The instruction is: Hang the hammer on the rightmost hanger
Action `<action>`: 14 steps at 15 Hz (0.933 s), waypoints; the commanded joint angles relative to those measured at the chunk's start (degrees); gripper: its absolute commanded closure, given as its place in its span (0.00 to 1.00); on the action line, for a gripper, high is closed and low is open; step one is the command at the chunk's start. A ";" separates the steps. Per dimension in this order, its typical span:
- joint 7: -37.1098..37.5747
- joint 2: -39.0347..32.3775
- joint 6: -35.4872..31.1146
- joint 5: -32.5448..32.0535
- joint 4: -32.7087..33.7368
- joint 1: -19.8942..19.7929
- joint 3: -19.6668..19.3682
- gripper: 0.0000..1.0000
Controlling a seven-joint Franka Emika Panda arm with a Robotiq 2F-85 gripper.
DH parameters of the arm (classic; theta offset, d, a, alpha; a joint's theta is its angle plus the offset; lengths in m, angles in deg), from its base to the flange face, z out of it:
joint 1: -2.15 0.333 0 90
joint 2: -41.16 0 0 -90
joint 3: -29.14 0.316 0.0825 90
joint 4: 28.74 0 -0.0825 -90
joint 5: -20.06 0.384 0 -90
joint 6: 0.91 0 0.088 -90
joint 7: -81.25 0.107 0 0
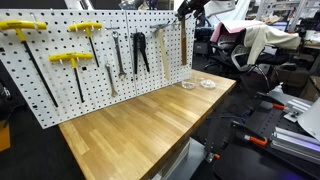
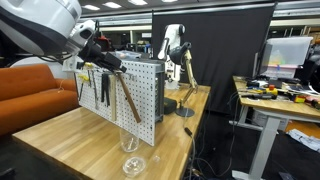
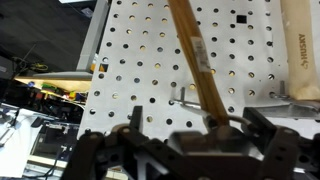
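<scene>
**Hammer** (image 1: 185, 45): We find it in the air, clear of the table (image 1: 140, 125). It is at the end of the pegboard (image 1: 90, 60) farthest from the yellow T-handles (image 1: 70, 58). The brown handle hangs down across the board's face. In an exterior view the hammer (image 2: 125, 95) slants down and away from the gripper (image 2: 100, 58). We cannot make out the head.

**Gripper** (image 1: 186, 8): It is above the board's top edge, with the jaws open at the hammer's upper part. In the wrist view the handle (image 3: 195, 60) runs straight into the gripper (image 3: 215, 128).

**Hook** (image 3: 180, 98): This bare metal peg sits just beside the handle. We cannot tell whether the two touch.

**Pliers** (image 1: 140, 50): They hang black-handled at mid-board, between the T-handles and the hammer.

**Glasses** (image 1: 188, 85): Two clear pieces stand on the table below the hammer, near the board's end.
</scene>
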 commanded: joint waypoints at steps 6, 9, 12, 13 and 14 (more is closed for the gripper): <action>-9.01 5.94 -2.50 5.89 -5.00 -1.04 0.19 0.00; -11.44 8.29 -1.39 9.15 -6.88 -0.87 0.56 0.00; -14.70 12.47 1.27 15.84 -10.14 -1.15 1.32 0.00; -11.44 9.14 -0.85 12.13 -7.39 0.01 0.18 0.00; -12.00 9.94 -0.62 12.73 -7.98 0.02 0.18 0.00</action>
